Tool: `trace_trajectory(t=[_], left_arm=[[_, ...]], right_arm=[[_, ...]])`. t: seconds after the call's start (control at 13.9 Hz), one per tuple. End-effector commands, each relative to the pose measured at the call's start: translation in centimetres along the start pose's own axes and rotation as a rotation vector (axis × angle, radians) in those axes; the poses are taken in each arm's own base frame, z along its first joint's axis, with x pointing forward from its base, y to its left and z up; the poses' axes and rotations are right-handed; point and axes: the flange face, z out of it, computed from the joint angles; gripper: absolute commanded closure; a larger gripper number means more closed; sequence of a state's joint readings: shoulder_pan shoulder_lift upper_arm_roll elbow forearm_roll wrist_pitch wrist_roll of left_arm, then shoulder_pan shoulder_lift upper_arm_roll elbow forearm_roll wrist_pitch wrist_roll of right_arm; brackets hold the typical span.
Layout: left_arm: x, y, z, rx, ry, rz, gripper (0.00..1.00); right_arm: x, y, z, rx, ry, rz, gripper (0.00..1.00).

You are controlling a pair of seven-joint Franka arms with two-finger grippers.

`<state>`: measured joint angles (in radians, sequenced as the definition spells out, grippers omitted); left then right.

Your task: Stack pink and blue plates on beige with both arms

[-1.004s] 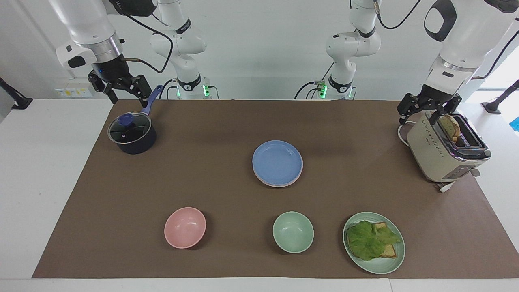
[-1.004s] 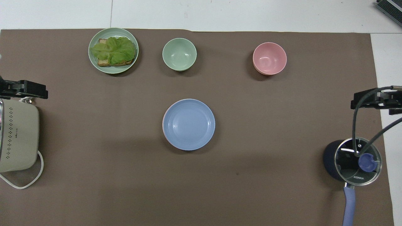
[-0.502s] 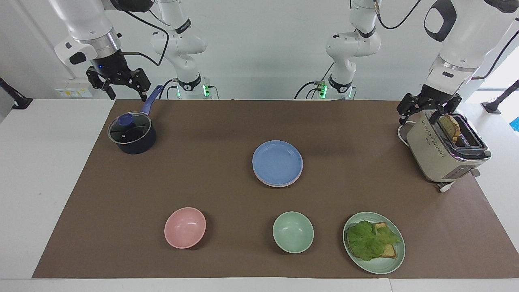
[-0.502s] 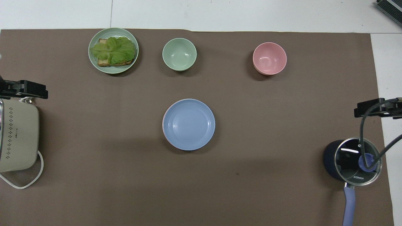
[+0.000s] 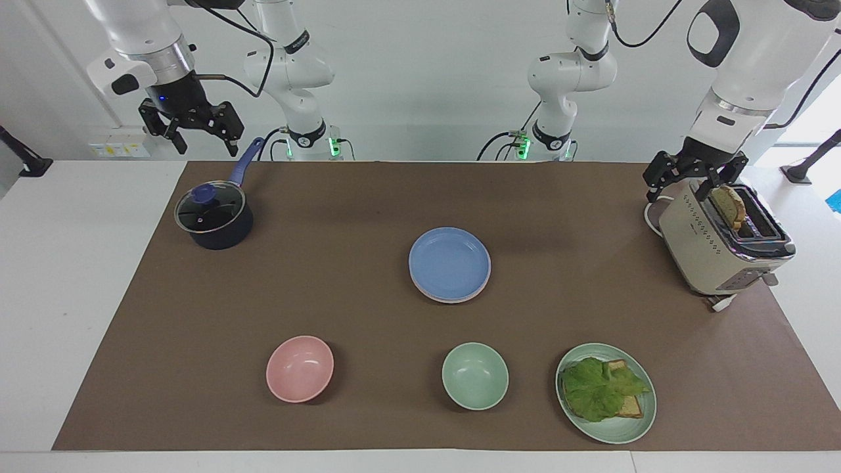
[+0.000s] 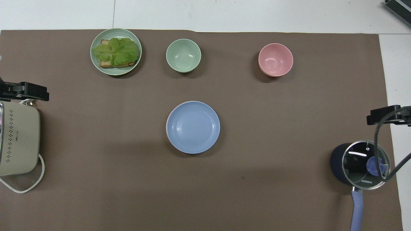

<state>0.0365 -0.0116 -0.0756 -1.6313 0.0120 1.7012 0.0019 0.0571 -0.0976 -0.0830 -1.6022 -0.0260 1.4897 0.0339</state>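
Brown mat point(image 5: 368, 197): saucepan point(image 5: 213, 220), toaster point(image 5: 719, 246) flank blue plate point(image 5: 449, 263).

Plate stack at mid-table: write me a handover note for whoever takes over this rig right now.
Left gripper: open, empty, over the cream boxy toaster.
Right gripper: open, empty, raised above the dark lidded saucepan.
Flat round blue plate lies on top of the stack at mid-table; a pale pink plate rim shows under it. Beige plate cannot be seen.
Done: stacking appears complete.
Left: confirm beige is underneath.
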Motion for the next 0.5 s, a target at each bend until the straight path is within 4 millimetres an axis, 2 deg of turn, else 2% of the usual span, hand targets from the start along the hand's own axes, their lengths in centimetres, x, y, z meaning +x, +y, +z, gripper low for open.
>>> trace_trajectory(t=[0.0,0.43], left_arm=[[-0.14,-0.24,-0.48,0.011,-0.006,0.0,0.0],[-0.12,-0.23,-0.49,0.01,-0.005,0.0,0.0]], right_arm=[[-0.43,0.42,-0.08,0.0,-0.008,-0.021,0.0],[-0.51,0.46,0.11,-0.003,-0.011,-0.027,0.0]])
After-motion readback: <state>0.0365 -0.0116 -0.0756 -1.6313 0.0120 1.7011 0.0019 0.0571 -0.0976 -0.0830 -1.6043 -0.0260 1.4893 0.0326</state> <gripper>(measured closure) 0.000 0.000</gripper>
